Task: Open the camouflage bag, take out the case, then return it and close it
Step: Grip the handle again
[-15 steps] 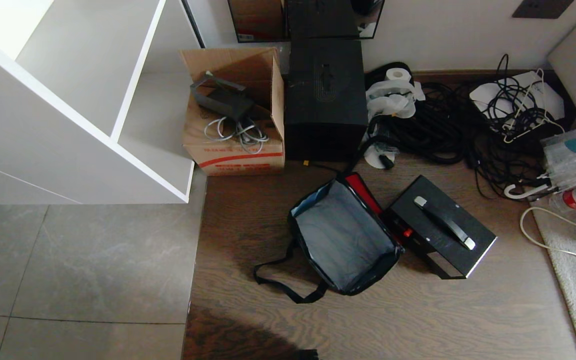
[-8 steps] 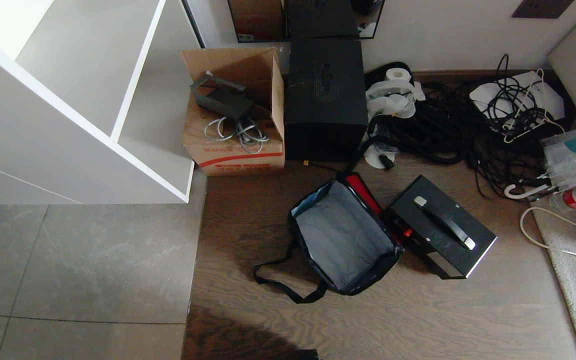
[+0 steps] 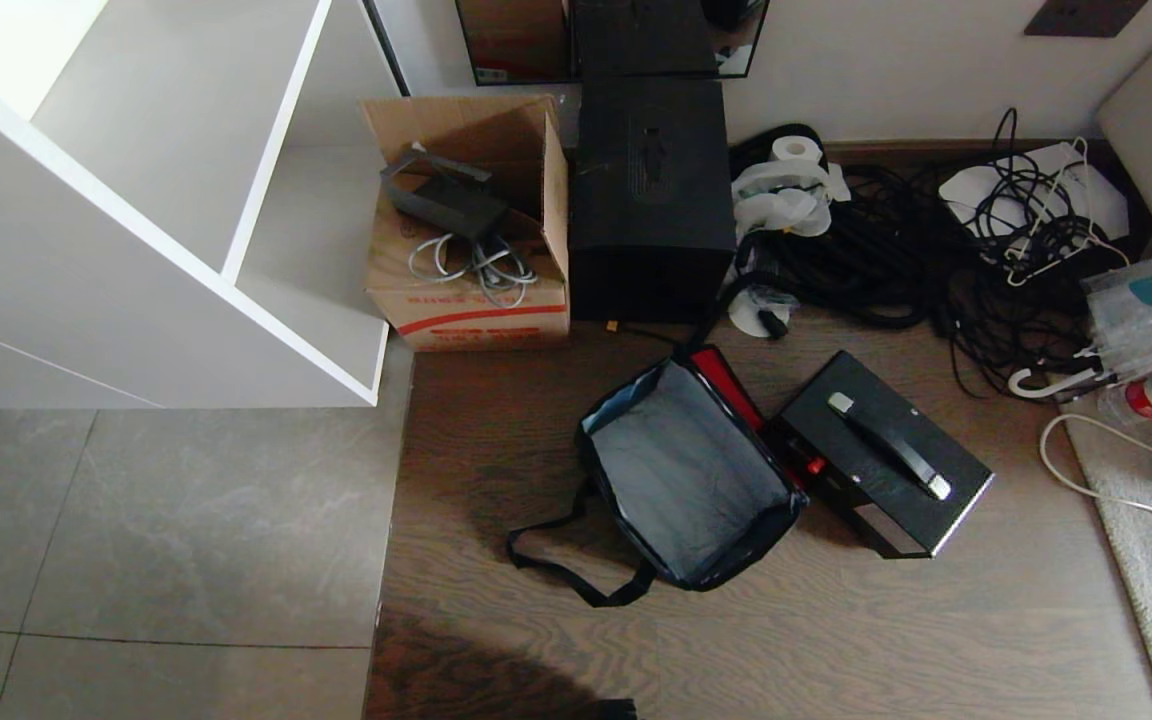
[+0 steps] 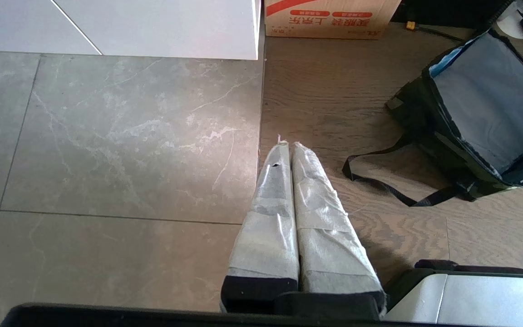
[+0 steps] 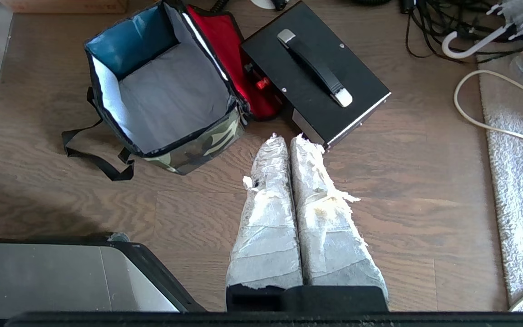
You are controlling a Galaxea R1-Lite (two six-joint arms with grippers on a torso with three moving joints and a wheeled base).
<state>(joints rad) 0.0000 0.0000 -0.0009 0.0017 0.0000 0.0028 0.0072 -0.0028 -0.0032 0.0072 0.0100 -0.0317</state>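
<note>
Camouflage bag (image 3: 688, 480) on wood floor (image 3: 836, 640), mouth open upward, grey lining bare, red flap folded toward right side; long axis diagonal, far-left to near-right. Black straps (image 3: 561, 570) trail near-left. Case (image 3: 881, 455) just right of bag, touching red flap, flat, handle up, same diagonal; hard, glossy, rectangular. Left gripper (image 4: 287, 144) over tile-wood seam, taped fingers pressed together, empty. Right gripper (image 5: 287, 137) near case corner, fingers pressed together, empty.

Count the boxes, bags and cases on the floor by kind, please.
Camouflage bag, open and empty: 1
Black case with handle: 1
Tall black box: 1
Cardboard box: 1
Total: 4
</note>
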